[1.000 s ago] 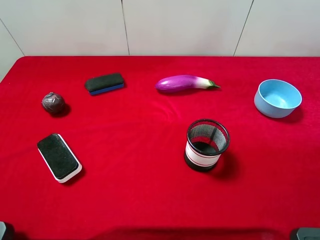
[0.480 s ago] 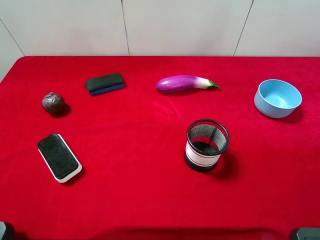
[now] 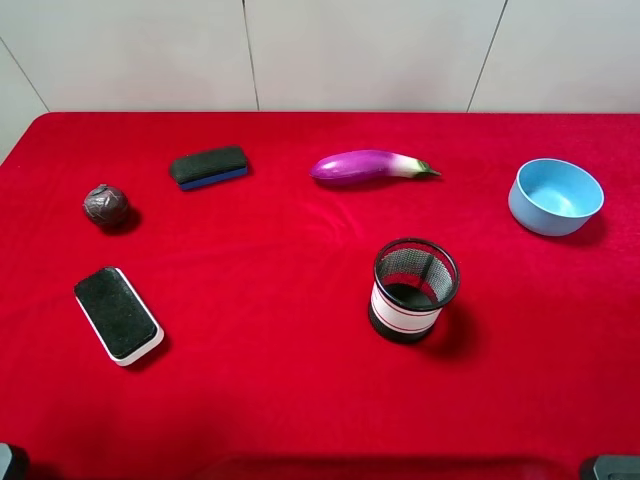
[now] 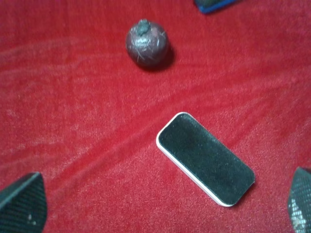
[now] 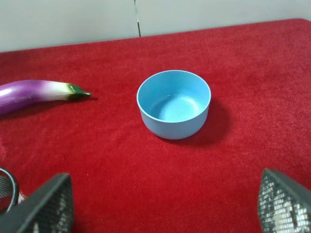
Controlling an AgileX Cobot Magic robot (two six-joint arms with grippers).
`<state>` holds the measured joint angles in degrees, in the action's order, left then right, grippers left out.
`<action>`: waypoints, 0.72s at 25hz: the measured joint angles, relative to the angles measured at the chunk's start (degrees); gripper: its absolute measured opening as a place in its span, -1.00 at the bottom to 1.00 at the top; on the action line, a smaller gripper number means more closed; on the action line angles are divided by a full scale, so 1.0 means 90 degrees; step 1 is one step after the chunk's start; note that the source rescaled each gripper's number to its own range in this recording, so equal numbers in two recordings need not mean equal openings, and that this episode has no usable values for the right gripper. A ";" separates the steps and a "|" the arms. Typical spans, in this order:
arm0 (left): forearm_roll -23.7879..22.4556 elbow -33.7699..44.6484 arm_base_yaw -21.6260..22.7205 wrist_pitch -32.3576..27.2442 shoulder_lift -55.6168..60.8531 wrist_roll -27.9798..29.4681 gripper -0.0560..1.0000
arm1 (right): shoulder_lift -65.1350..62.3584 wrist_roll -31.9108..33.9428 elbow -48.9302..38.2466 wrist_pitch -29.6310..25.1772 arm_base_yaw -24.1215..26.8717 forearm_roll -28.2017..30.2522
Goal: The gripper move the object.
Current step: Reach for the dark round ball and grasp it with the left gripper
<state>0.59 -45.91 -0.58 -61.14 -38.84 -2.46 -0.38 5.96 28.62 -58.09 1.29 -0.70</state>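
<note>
Wrinkled ball (image 3: 106,205) sits on the red cloth (image 3: 270,300) just beyond the white-rimmed eraser (image 3: 118,314), on its wall side, apart from it and touching nothing. It is round, so I read no long axis. Its small stem nub is on top, tipped away from that eraser. The skin is dark brownish-purple, creased all over, with a dull sheen and pale scuff lines in my left wrist view.

My left gripper (image 4: 160,204) hangs above the eraser with its jaws spread wide and nothing between them. Only the two fingertips (image 4: 22,204) show, at the frame's corners. My right gripper (image 5: 164,204) is also spread wide and empty, facing the blue bowl (image 5: 173,104) far to the right of the eraser.

The blue-backed eraser (image 3: 209,166) lies beyond the white-rimmed eraser and to its right. My left wrist view catches just one corner of it. Farther right are the eggplant (image 3: 368,165) and the mesh cup (image 3: 414,288). In the right wrist view the eggplant is cut off and the cup is only a sliver of rim.
</note>
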 joint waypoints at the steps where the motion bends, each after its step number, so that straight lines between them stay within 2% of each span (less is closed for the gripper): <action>1: 0.0000 -0.0037 0.0000 0.0000 -0.0144 0.0000 0.95 | 0.0000 0.0000 0.0000 0.0000 0.0000 0.0000; 12: 0.0000 -0.0435 0.0000 0.0037 -0.1837 -0.0015 0.95 | 0.0000 0.0000 0.0000 0.0001 0.0000 0.0000; 18: -0.0195 -0.0479 0.0000 0.0417 -0.2637 -0.0035 0.95 | 0.0000 0.0000 0.0000 0.0001 0.0000 0.0000</action>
<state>-1.17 -50.22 -0.58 -57.39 -62.58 -2.77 -0.38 5.96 28.62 -58.08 1.29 -0.70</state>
